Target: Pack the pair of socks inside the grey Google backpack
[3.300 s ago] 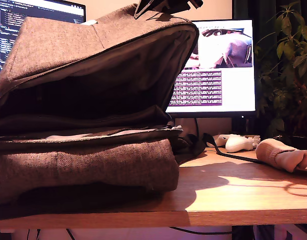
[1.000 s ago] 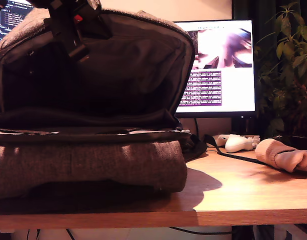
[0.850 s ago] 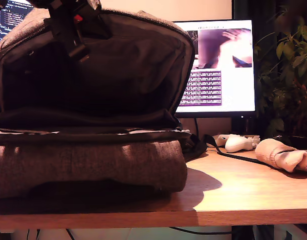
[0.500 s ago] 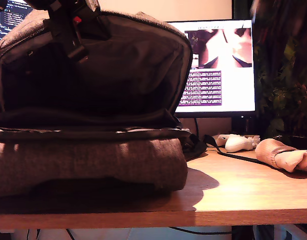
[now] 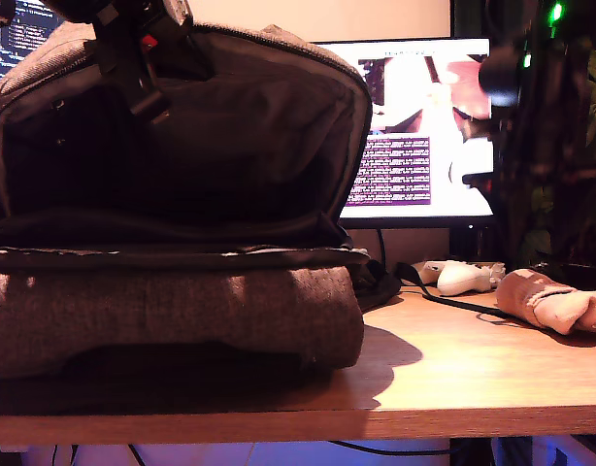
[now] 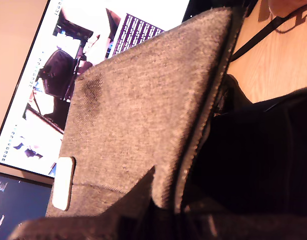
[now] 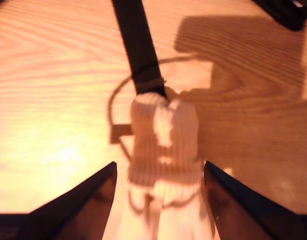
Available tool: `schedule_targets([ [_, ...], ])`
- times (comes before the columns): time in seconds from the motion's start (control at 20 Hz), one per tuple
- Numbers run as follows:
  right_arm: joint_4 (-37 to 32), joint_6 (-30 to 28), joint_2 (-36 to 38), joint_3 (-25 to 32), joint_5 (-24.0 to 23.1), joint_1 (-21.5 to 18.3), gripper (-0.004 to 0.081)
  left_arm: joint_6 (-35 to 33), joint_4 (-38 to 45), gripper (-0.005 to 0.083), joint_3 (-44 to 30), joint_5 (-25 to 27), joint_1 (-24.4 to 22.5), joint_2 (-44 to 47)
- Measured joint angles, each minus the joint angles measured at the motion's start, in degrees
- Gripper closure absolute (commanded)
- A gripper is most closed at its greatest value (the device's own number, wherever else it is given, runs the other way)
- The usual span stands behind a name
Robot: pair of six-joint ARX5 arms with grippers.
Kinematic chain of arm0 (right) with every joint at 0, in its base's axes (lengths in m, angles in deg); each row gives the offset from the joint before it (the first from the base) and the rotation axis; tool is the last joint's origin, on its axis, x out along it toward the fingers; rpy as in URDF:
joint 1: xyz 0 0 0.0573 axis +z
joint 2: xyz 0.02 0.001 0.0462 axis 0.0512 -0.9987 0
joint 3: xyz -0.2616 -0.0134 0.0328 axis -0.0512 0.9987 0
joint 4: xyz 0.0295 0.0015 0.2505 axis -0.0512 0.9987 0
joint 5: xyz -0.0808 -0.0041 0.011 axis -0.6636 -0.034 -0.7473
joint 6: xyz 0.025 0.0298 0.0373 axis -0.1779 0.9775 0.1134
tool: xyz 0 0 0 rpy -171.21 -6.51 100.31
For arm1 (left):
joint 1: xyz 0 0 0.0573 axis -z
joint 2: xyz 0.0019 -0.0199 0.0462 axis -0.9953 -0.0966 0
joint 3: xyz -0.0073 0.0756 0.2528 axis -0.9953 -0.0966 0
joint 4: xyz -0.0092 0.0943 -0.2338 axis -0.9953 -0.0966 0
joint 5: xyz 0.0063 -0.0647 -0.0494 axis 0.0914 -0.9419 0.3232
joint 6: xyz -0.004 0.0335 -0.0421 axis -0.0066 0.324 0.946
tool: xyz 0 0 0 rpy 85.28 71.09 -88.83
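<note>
My second gripper [image 7: 158,200] hangs wide open straddling the pair of socks [image 7: 164,145], at 4 o'clock on the counter [image 5: 453,359]; its black strap [image 7: 136,45] could snag

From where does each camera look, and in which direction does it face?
Exterior view: low at the table edge, facing the open backpack and monitor; an arm holds the flap up, another hangs above the socks.
First wrist view: above the backpack's lifted flap; closed fingers show along the bottom edge, pinching it.
Second wrist view: looking down at the socks between my second gripper's open fingers.
All share backpack or socks.
</note>
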Motion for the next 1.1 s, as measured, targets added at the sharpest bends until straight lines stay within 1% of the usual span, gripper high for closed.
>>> schedule_targets([
  [0.05,-0.2,0.0,-0.8,0.0,0.0,-0.4,0.0264,0.0,0.0,0.0798,0.0,-0.1,0.0,0.0],
  [0.1,-0.5,-1.7,-1.7,0.0,0.0,-0.7,0.0263,0.0,0.0,0.0798,0.0,-0.3,0.0,0.0],
  [0.25,-2.8,-1.8,-3.6,0.0,0.0,-1.7,0.0263,0.0,0.0,0.0798,0.0,-0.6,-0.1,0.0],
  [0.3,-3.5,-1.8,-3.9,0.0,0.7,-2.0,0.0263,0.0,0.0,0.0798,0.0,-0.6,-0.1,0.0],
  [0.45,-3.9,-1.8,-4.7,0.0,5.6,-2.9,0.0266,0.0,0.0,0.0798,0.0,-0.6,-0.1,0.0],
  [0.55,-3.9,-1.8,-5.8,0.0,6.1,-3.2,0.0287,0.0,0.0,0.0798,0.0,-0.6,-0.1,0.0],
  [0.65,-3.9,-1.8,-7.0,0.0,7.3,-3.2,0.0356,0.0,0.0,0.0798,0.0,-0.6,-0.1,0.0],
  [0.7,-4.0,-1.8,-7.4,0.0,7.6,-3.1,0.0431,0.0,0.0,0.0798,0.0,-0.6,-0.1,0.0],
  [0.75,-4.0,-1.7,-7.6,0.0,8.4,-3.1,0.0552,0.0,0.0,0.0798,0.0,-0.6,-0.1,0.0],
  [0.8,-4.1,-1.7,-7.7,0.0,9.2,-3.1,0.0694,0.0,0.0,0.0798,0.0,-0.6,-0.1,0.0],
  [0.85,-4.3,-1.7,-7.7,0.0,10.3,-3.1,0.0793,0.0,0.0,0.0798,0.0,-0.6,-0.1,0.0],
  [0.9,-4.4,-1.6,-7.7,0.0,10.6,-3.2,0.0780,0.0,0.0,0.0798,0.0,-0.6,-0.1,0.0],
  [1.1,-4.6,-1.3,-7.7,0.0,10.8,-3.2,0.0780,0.0,0.0,0.0798,0.0,-0.6,-0.1,0.0],
])
